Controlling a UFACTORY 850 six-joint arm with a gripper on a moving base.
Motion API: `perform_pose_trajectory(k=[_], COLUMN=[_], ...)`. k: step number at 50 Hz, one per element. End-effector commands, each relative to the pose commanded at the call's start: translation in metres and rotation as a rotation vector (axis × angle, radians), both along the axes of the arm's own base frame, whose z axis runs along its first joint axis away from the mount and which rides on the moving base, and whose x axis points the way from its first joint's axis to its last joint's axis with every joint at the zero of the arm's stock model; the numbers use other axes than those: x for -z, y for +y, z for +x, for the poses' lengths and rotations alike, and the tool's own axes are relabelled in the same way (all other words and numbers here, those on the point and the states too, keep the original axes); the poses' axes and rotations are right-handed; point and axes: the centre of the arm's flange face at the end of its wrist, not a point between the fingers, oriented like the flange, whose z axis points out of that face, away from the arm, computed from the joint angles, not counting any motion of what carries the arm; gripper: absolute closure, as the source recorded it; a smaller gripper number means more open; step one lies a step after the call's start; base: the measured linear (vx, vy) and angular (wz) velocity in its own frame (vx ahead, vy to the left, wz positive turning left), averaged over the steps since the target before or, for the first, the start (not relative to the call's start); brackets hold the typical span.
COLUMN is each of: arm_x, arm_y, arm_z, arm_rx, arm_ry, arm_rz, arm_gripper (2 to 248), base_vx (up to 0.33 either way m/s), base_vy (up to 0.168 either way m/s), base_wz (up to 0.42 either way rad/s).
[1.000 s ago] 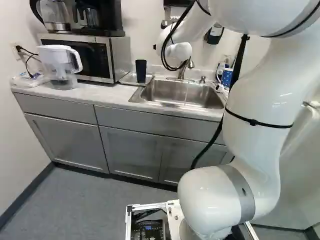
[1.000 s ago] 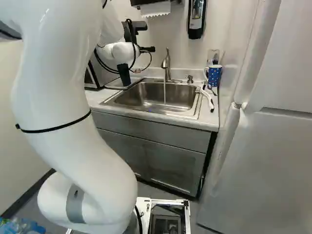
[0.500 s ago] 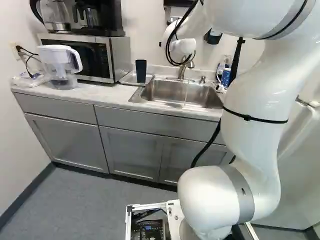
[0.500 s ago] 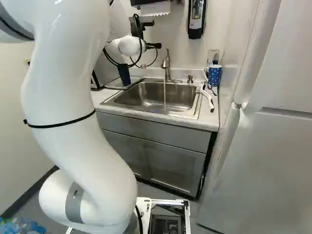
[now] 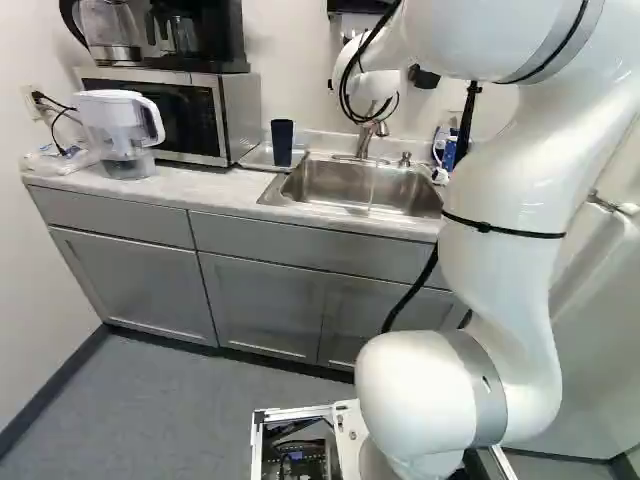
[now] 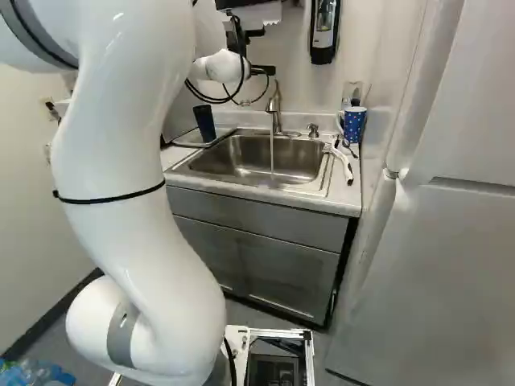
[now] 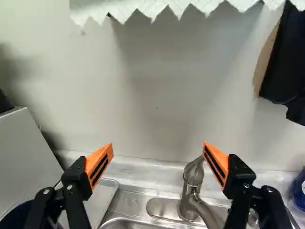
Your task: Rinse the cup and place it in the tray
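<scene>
In the right base view, part of my black gripper shows above the sink, in front of the faucet's top. Wide apart and empty stand the orange-padded fingers of the gripper in the wrist view, the faucet beyond one of them. A dark cup stands upright on the tray left of the sink; the right base view shows the cup too. Water runs from the faucet into the sink. Past the other finger, a dark rounded edge, seemingly the cup, is partly visible.
A microwave and a water pitcher stand left of the tray. Right of the sink are a blue dotted mug and a white brush. Paper towel hangs ahead of the gripper; a soap dispenser is on the wall.
My arm's wrist and gripper have swung rightward and slightly up, away from above the cup. The cup has stayed on the tray, and the base has not moved.
</scene>
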Motion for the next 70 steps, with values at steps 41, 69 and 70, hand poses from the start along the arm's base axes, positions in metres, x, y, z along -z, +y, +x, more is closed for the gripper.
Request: perform_pose_trajectory(k=[41,69,70], arm_x=[-0.016,-0.01,-0.009], arm_y=[-0.008,-0.015,-0.015], arm_z=[0.038,0.037,0.037], arm_rx=[-0.005,0.0,-0.001], arm_ry=[0.077,0.149,0.153], arm_rz=[0.012,0.021,0.022], arm_gripper=[3,3,3], base_vx=[0.0,0.0,0.0], base_vy=[0.0,0.0,0.0], base_wz=[0.0,0.0,0.0])
